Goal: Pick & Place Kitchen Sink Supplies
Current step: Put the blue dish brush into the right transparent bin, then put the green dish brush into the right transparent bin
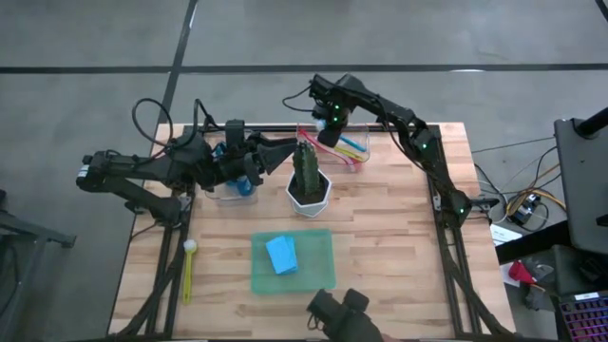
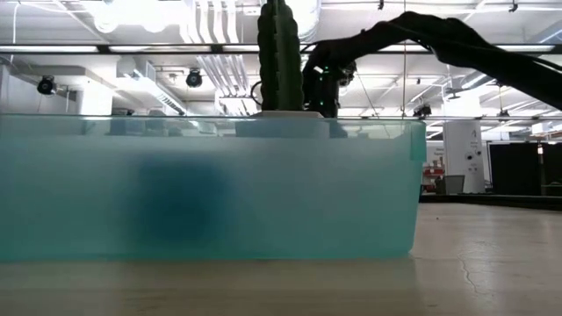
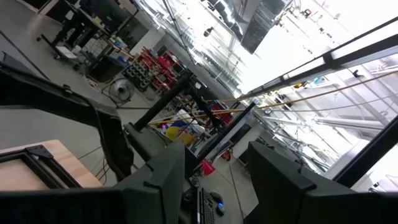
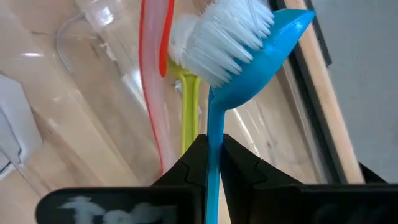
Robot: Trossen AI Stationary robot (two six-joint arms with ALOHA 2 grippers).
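Note:
In the right wrist view my right gripper (image 4: 213,152) is shut on a blue brush (image 4: 249,43) with white bristles. Just beyond it, a pink brush (image 4: 155,81) and a yellow brush (image 4: 189,106) lie in a clear container (image 4: 93,37). From above, this gripper (image 1: 328,123) is at the table's far edge, behind the cactus (image 1: 309,176). My left gripper (image 1: 275,152) is open in the air left of the cactus, above a blue soap bottle (image 1: 245,182). A light-blue sponge (image 1: 282,254) lies in the green tub (image 1: 318,275). Another yellow brush (image 1: 188,271) lies on the table's left side. My right gripper pinches the blue brush's thin handle (image 4: 213,124) between its two fingers, a short way below the head. The handle runs along the fingers, and the bristled head (image 4: 230,43) sticks out past the fingertips, over the clear container. Whether the brush's other end rests on anything is hidden.
The cactus in its white pot (image 1: 309,198) stands mid-table between the two arms. In the low view the green tub (image 2: 211,189) fills the foreground and hides most of the table. Bare wood lies to the right of the tub and cactus (image 1: 399,237).

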